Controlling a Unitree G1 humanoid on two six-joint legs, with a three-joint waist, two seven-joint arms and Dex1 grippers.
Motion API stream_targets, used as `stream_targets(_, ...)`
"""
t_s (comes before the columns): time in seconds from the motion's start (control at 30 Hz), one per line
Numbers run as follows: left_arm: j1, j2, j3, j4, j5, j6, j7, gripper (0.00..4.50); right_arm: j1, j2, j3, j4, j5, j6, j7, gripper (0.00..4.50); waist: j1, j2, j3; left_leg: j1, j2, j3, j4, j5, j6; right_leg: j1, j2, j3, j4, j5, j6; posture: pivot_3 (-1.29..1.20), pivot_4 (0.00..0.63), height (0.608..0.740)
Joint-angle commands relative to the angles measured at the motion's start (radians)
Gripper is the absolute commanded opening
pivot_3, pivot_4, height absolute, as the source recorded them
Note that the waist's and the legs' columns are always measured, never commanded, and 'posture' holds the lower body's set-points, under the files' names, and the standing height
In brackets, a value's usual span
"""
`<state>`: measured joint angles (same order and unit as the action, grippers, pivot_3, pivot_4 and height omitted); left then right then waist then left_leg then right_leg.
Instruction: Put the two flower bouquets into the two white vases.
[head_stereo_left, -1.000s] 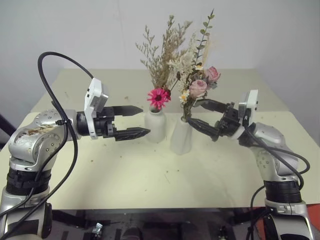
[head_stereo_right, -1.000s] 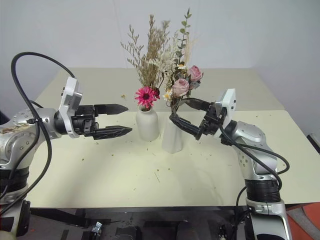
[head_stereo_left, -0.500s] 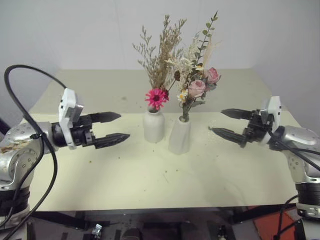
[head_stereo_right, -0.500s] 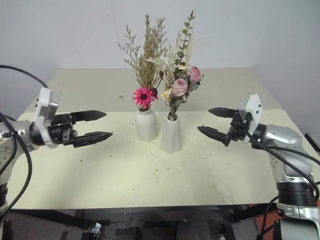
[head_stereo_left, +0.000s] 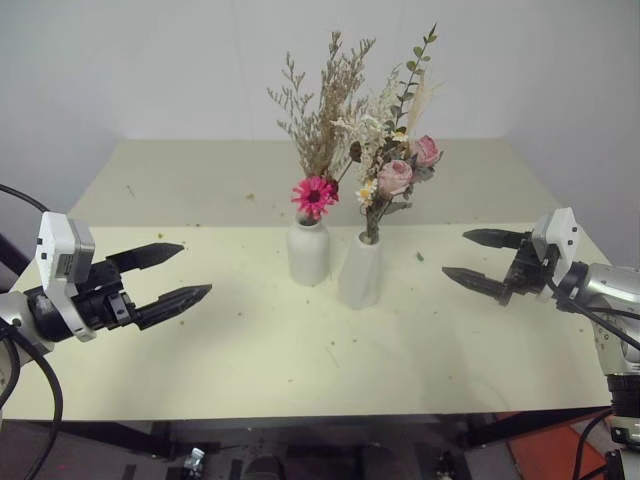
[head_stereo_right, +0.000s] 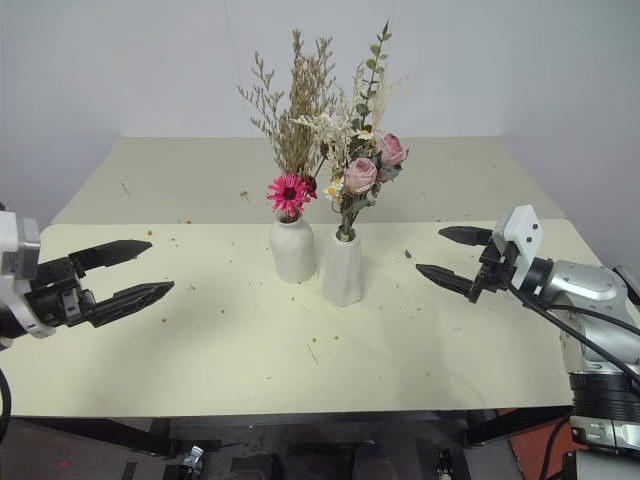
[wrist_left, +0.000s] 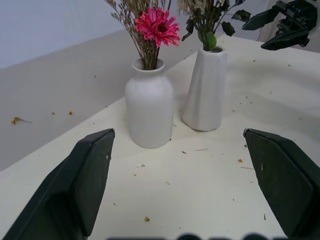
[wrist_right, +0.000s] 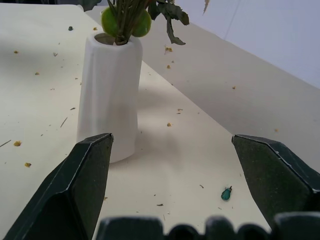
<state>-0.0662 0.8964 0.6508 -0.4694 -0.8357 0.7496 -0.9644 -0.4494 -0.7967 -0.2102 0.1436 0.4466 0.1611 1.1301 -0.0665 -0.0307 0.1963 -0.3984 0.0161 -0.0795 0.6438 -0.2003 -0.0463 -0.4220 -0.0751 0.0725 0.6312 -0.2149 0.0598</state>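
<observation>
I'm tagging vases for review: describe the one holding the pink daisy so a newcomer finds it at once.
On the pale yellow table, two white vases stand side by side at the centre. The bottle-shaped vase is the one on the robot's left. Unlike the slim tapered vase, it has rounded shoulders and holds the dry grass bouquet.

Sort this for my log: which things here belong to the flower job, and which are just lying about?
Job: grass bouquet, rose bouquet, bottle vase, slim vase.
Lying about: petal crumbs scattered on the table, green bit.
</observation>
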Motion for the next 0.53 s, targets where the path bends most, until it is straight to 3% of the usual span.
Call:
stream_targets(0.03,0.013,0.015,0.038,-0.039,-0.037,0.001,0.020,4.50,-0.031,-0.014,-0.018,-0.001,0.010,-0.012,0.013,4.46,0.000,0.000,0.000,0.000,0.000,0.000,0.000,0.000,0.000,0.000,0.000,0.000,0.000,0.000,0.000,0.00,0.150,0.740)
stream_targets(0.53,0.052,0.008,0.057,-0.052,-0.085,-0.027,0.072,4.50,-0.035,-0.011,-0.013,-0.005,0.007,-0.007,0.018,4.46,0.000,0.000,0.000,0.000,0.000,0.000,0.000,0.000,0.000,0.000,0.000,0.000,0.000,0.000,0.000,0.00,0.150,0.740)
